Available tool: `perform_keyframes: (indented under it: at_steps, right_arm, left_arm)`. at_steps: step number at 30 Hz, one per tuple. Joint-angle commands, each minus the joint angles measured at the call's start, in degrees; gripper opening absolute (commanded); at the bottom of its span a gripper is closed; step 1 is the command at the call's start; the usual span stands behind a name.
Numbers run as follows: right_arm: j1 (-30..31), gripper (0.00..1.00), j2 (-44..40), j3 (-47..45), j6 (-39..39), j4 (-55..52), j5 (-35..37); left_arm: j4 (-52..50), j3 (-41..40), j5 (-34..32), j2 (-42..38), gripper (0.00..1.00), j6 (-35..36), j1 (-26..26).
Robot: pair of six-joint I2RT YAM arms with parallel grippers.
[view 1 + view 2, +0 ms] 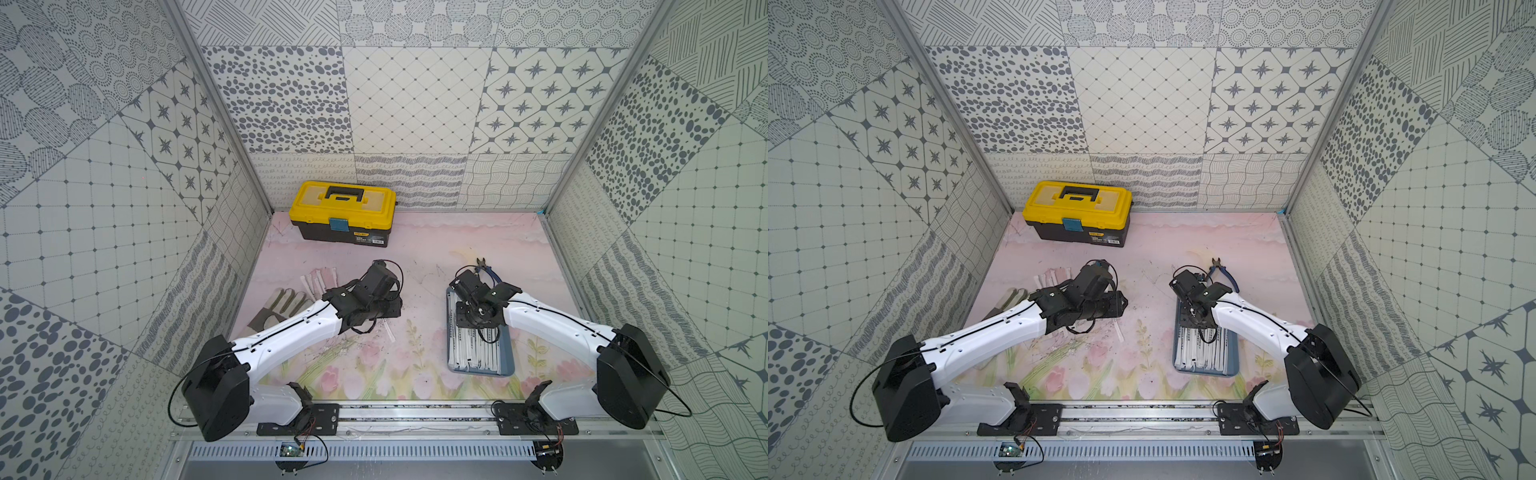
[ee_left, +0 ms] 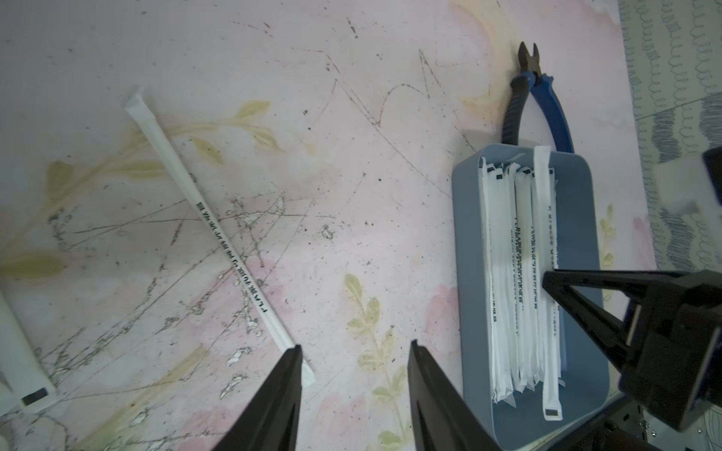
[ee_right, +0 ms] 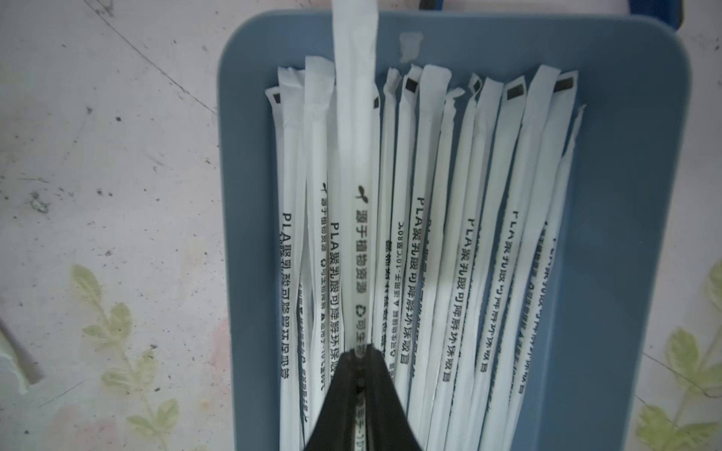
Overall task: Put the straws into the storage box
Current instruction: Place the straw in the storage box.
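Observation:
The storage box is a shallow blue-grey tray on the right of the mat, with several wrapped straws lying lengthwise in it. My right gripper hangs low over the box, shut on one straw whose far end sticks out past the box's rim. My left gripper is open above the bare mat with nothing between its jaws. Beside its one fingertip lies a loose straw, at a slant on the mat. More straws lie fanned out behind the left arm.
Blue-handled pliers lie just behind the box's far end. A yellow-lidded black toolbox stands at the back left. A work glove lies at the left, partly under the left arm. Patterned walls close in three sides.

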Motion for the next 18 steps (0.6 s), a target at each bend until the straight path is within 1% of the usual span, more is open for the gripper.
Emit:
perform_keyframes:
  at_steps: [1, 6, 9, 10, 13, 15, 18]
  right_arm:
    - [-0.06, 0.09, 3.14, -0.54, -0.6, 4.11, 0.37]
    - [-0.07, 0.12, 6.88, -0.44, 0.29, 6.34, 0.88]
    - [0.15, 0.21, 8.37, 1.02, 0.53, 4.75, 1.11]
    - [0.61, 0.22, 7.91, 1.89, 0.72, 3.51, 1.34]
    - [3.9, 0.24, 4.68, 5.38, 1.85, -0.74, 3.21]
    - [6.76, 0.24, 3.8, 7.83, 2.83, -1.99, 2.88]
    - [11.99, 0.25, 7.65, 12.47, 3.83, 0.11, 1.1]
  left_arm:
    - [3.77, 2.19, 2.19, 3.14, 0.48, 1.82, -2.55]
    - [3.68, 1.74, 1.93, 3.27, 0.48, 1.93, -2.74]
    - [2.9, 1.99, 1.23, 3.09, 0.48, 2.55, -2.75]
    - [2.43, 2.08, 0.89, 2.74, 0.48, 2.79, -2.68]
    - [0.87, 2.03, -2.25, 1.1, 0.48, 3.65, -2.53]
    - [-0.14, 1.41, -4.59, -0.3, 0.48, 3.89, -1.72]
    - [-3.53, -0.89, -9.31, -3.02, 0.49, 1.56, 1.62]
